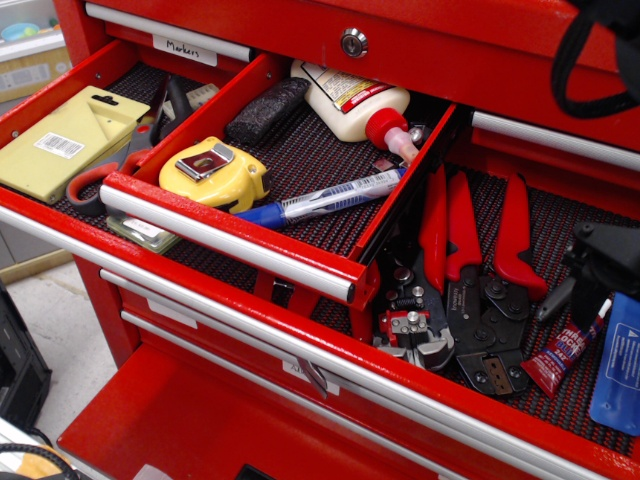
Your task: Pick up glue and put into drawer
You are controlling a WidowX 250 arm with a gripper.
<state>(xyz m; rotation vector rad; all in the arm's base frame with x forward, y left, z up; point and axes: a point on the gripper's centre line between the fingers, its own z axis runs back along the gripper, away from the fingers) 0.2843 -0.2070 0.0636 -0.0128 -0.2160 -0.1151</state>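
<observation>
The glue (556,354) is a small red tube with a blue lettered band. It lies on the black mat at the right of the wide open drawer (300,345), with its white cap pointing up-right toward my gripper. My black gripper (600,285) hangs just above the cap end of the tube, at the frame's right edge. Its fingers are dark against the mat, so I cannot tell how the jaws stand. Nothing appears to be held.
Red-handled crimpers and pliers (470,300) lie left of the glue, and a flat blue packet (620,365) lies to its right. The smaller open drawer (225,240) holds a yellow tape measure (215,172), a blue pen (320,200) and a large white bottle (350,100). A black cable loop (590,50) hangs at top right.
</observation>
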